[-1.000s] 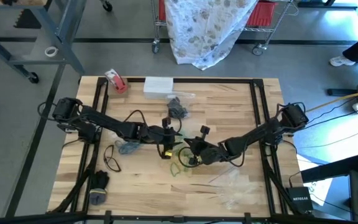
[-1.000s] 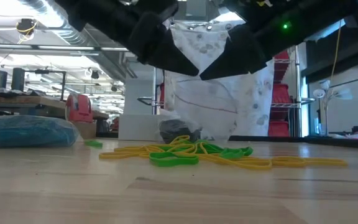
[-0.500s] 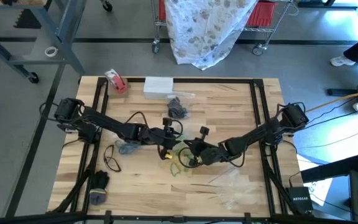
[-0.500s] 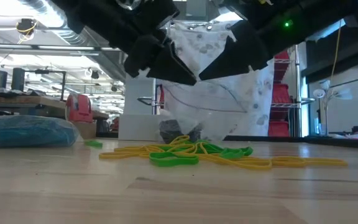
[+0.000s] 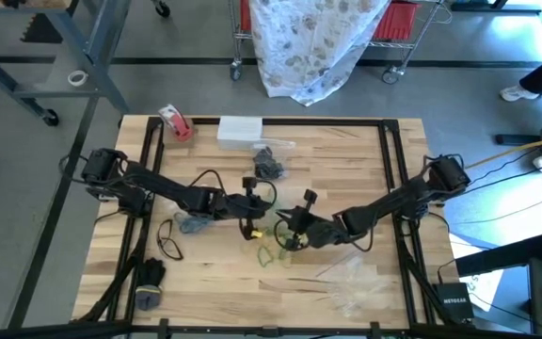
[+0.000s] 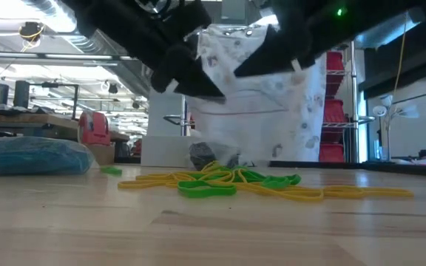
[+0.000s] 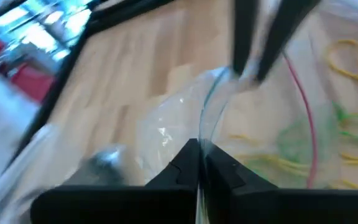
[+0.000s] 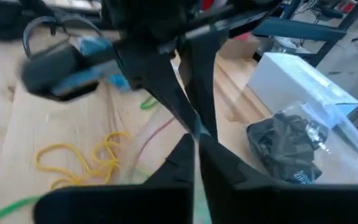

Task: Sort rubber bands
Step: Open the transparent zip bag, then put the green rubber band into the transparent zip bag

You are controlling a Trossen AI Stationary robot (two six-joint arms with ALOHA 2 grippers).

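Note:
A clear plastic bag (image 6: pixel 254 129) with a red seal line (image 7: pixel 304 109) hangs between my two grippers, above a loose pile of yellow and green rubber bands (image 6: pixel 228 183) lying on the wooden table (image 5: pixel 346 160). My left gripper (image 7: pixel 199 163) comes from the left and is shut on one side of the bag's mouth. My right gripper (image 8: pixel 194 146) comes from the right and is shut on the opposite side. In the high view the left gripper (image 5: pixel 256 226) and the right gripper (image 5: pixel 286 235) nearly meet over the pile (image 5: pixel 271 252). My left gripper pinches the bag's rim (image 7: pixel 205 134) between its two fingers, coming slanting down from the table's left. The film hangs down from the fingertips, clear of the table. My right gripper pinches the opposite rim (image 8: pixel 196 132) between its two fingers, slanting down from the table's right. The bag hangs slack below both holds, clear of the bands.
A bag of blue bands (image 5: pixel 194 223) lies by the left arm, and a bag of black bands (image 5: pixel 269 168) lies in front of a white box (image 5: pixel 240 129). A red-and-white tape roll (image 5: pixel 175 122) is at the far left. Spare clear bags (image 5: pixel 351 282) lie near right.
My left gripper has shut onto the bag's rim, where before its fingers stood apart beside it. Both grippers have rolled slightly, and the bag's mouth sits a little higher between them. The pile of bands has not moved.

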